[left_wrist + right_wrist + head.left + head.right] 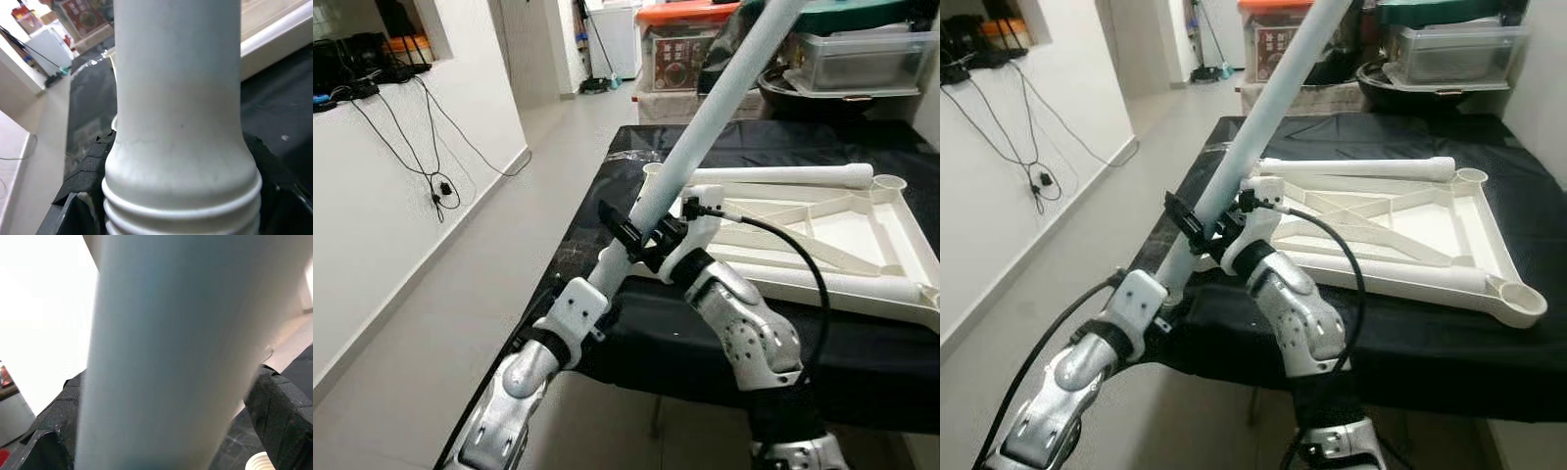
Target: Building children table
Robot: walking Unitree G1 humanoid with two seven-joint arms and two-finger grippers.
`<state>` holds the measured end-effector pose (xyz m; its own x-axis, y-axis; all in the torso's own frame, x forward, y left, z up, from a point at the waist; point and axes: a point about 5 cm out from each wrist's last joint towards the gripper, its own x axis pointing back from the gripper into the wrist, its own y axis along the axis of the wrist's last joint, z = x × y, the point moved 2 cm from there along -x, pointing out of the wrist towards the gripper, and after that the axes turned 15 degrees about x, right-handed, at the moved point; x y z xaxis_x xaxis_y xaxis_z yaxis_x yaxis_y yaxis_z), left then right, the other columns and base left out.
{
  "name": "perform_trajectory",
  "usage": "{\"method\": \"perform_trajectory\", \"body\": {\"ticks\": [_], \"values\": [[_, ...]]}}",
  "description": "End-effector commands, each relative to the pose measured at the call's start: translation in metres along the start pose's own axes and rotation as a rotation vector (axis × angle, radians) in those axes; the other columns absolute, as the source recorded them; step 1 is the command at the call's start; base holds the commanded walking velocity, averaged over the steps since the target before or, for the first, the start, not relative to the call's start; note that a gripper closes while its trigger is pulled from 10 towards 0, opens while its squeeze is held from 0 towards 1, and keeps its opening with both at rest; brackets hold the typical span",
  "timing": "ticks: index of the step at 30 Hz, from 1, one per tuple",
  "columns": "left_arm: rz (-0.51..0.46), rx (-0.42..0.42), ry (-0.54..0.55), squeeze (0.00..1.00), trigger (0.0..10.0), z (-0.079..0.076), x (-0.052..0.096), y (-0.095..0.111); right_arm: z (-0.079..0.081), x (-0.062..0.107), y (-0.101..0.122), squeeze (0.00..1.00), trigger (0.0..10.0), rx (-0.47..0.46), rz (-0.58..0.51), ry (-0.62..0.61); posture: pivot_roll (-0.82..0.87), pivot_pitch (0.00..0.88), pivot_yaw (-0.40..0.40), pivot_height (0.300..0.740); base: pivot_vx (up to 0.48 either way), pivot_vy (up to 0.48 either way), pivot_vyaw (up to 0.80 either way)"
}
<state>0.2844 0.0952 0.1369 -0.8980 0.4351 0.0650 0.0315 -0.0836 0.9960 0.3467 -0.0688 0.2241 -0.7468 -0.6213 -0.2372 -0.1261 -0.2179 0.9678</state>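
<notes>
A long white table leg (724, 98) slants up and to the right over the near left corner of the upturned white tabletop (822, 230). My left gripper (625, 235) is shut on its lower end, just above the threaded rings seen in the left wrist view on the leg (178, 122). Right beside it, my right gripper (671, 240) is also shut on the same leg (166, 357). Two more white legs lie along the tabletop's far edge (773, 176) and near edge (822, 284). Round corner sockets (889, 183) stand open.
The tabletop lies on a table under a black cloth (705, 333). Plastic storage boxes (862, 59) are stacked behind it. A white wall with hanging cables (411, 147) runs along the left, with open grey floor (509, 274) between it and the table.
</notes>
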Motion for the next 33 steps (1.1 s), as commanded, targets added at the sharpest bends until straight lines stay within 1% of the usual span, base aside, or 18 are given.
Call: {"method": "perform_trajectory", "body": {"ticks": [1, 6, 7, 8, 10, 12, 13, 15, 16, 18, 20, 21, 22, 24, 25, 27, 30, 33], "values": [[0.0, 0.008, -0.028, 0.0, 10.0, -0.003, 0.006, 0.002, 0.0, -0.002, 0.001, 0.0, 10.0, -0.047, -0.005, 0.047, 0.0, 0.022, 0.076, 0.74, 0.0, 0.0, 0.0], [0.006, 0.06, -0.038, 0.0, 10.0, -0.005, 0.012, 0.001, 0.001, -0.001, 0.003, 0.0, 10.0, -0.104, -0.005, 0.128, 0.0, 0.024, 0.073, 0.74, 0.0, 0.0, 0.0], [0.003, 0.124, -0.042, 0.0, 10.0, -0.006, 0.017, 0.002, 0.003, 0.001, 0.005, 0.0, 10.0, -0.151, -0.015, 0.189, 0.0, 0.026, 0.072, 0.74, 0.0, 0.0, 0.0], [0.003, 0.124, -0.042, 0.0, 10.0, -0.006, 0.017, 0.002, 0.003, 0.001, 0.005, 0.0, 10.0, -0.151, -0.015, 0.189, 0.0, 0.026, 0.072, 0.74, 0.0, 0.0, 0.0], [-0.009, 0.26, -0.059, 0.0, 10.0, -0.012, 0.024, 0.006, 0.007, 0.007, 0.01, 0.0, 10.0, -0.227, -0.034, 0.31, 0.0, 0.026, 0.072, 0.74, 0.0, 0.0, 0.0], [-0.02, 0.371, -0.075, 0.0, 10.0, -0.017, 0.028, 0.01, 0.01, 0.01, 0.012, 0.0, 10.0, -0.258, -0.043, 0.375, 0.0, 0.026, 0.072, 0.74, 0.0, 0.0, 0.0], [-0.02, 0.371, -0.075, 0.0, 10.0, -0.017, 0.028, 0.01, 0.01, 0.01, 0.012, 0.0, 10.0, -0.258, -0.043, 0.375, 0.0, 0.026, 0.072, 0.74, 0.0, 0.0, 0.0], [-0.024, 0.489, -0.085, 0.0, 10.0, -0.024, 0.032, 0.012, 0.01, 0.011, 0.012, 0.0, 10.0, -0.27, -0.048, 0.408, 0.01, 0.027, 0.068, 0.74, 0.0, 0.0, 0.0], [-0.024, 0.489, -0.085, 0.0, 10.0, -0.024, 0.032, 0.012, 0.01, 0.011, 0.012, 0.0, 10.0, -0.27, -0.048, 0.408, 0.01, 0.027, 0.068, 0.74, 0.0, 0.0, 0.0], [-0.025, 0.572, -0.092, 0.0, 10.0, -0.029, 0.036, 0.014, 0.01, 0.011, 0.012, 0.0, 10.0, -0.264, -0.047, 0.439, 0.01, 0.026, 0.065, 0.74, 0.0, 0.0, 0.0], [-0.025, 0.572, -0.092, 0.0, 10.0, -0.029, 0.036, 0.014, 0.01, 0.011, 0.012, 0.0, 10.0, -0.264, -0.047, 0.439, 0.01, 0.026, 0.065, 0.74, 0.0, 0.0, 0.0], [-0.026, 0.595, -0.102, 0.0, 10.0, -0.032, 0.038, 0.014, 0.01, 0.011, 0.011, 0.0, 10.0, -0.262, -0.042, 0.452, 0.01, 0.025, 0.066, 0.74, 0.0, 0.0, 0.0], [-0.026, 0.595, -0.102, 0.0, 10.0, -0.032, 0.038, 0.014, 0.01, 0.011, 0.011, 0.0, 10.0, -0.262, -0.042, 0.452, 0.01, 0.025, 0.066, 0.74, 0.0, 0.0, 0.0], [0.007, 0.645, -0.152, 0.0, 10.0, -0.041, 0.049, 0.011, 0.013, 0.012, 0.008, 0.0, 10.0, -0.252, -0.016, 0.518, 0.01, 0.023, 0.063, 0.74, 0.0, 0.0, 0.0], [0.007, 0.645, -0.152, 0.0, 10.0, -0.041, 0.049, 0.011, 0.013, 0.012, 0.008, 0.0, 10.0, -0.252, -0.016, 0.518, 0.01, 0.023, 0.063, 0.74, 0.0, 0.0, 0.0], [0.045, 0.68, -0.203, 0.0, 10.0, -0.046, 0.059, 0.009, 0.016, 0.014, 0.007, 0.0, 10.0, -0.254, 0.003, 0.579, 0.01, 0.022, 0.062, 0.74, 0.0, 0.0, 0.0], [0.063, 0.692, -0.235, 0.0, 10.0, -0.049, 0.064, 0.008, 0.018, 0.015, 0.007, 0.0, 10.0, -0.252, 0.01, 0.601, 0.01, 0.022, 0.062, 0.74, 0.0, 0.0, 0.0], [0.137, 0.728, -0.377, 0.0, 10.0, -0.06, 0.081, 0.006, 0.026, 0.021, 0.006, 0.0, 10.0, -0.235, 0.035, 0.692, 0.01, 0.022, 0.062, 0.74, 0.0, 0.0, 0.0]]}}
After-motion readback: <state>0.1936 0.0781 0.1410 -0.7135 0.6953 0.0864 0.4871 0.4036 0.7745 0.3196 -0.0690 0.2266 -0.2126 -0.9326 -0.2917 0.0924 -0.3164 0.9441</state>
